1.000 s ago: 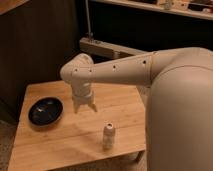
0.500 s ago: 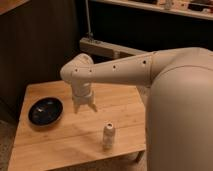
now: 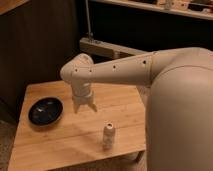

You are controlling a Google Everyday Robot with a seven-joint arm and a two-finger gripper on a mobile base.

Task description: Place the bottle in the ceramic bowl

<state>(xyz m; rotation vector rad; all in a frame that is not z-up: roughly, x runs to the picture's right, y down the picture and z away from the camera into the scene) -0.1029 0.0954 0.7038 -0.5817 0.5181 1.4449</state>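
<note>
Gripper [image 3: 85, 108] hangs over the middle of the wooden table [image 3: 60, 145], pointing down from the end of the white arm [image 3: 120, 72]. We see its two fingers [image 3: 76, 108] spread apart, with nothing between them. The tips sit above the tabletop and do not touch it.

The bottle [image 3: 108, 136] stands upright on the table near the front edge, white cap up. It is in front of the gripper, off to the right in the picture, and clear of it. No contact.

The ceramic bowl [image 3: 45, 111] rests on the left part of the table, dark and glossy, with nothing visible inside. It is beside the gripper on the left and apart from it. Bottle and bowl are well apart, with the gripper roughly between them and further back.

Against the views from half a second and one second ago we find no difference. Arm pose, finger spread, bottle and bowl all sit where they were.

The robot's large white body [image 3: 185, 110] fills the right side of the view.
</note>
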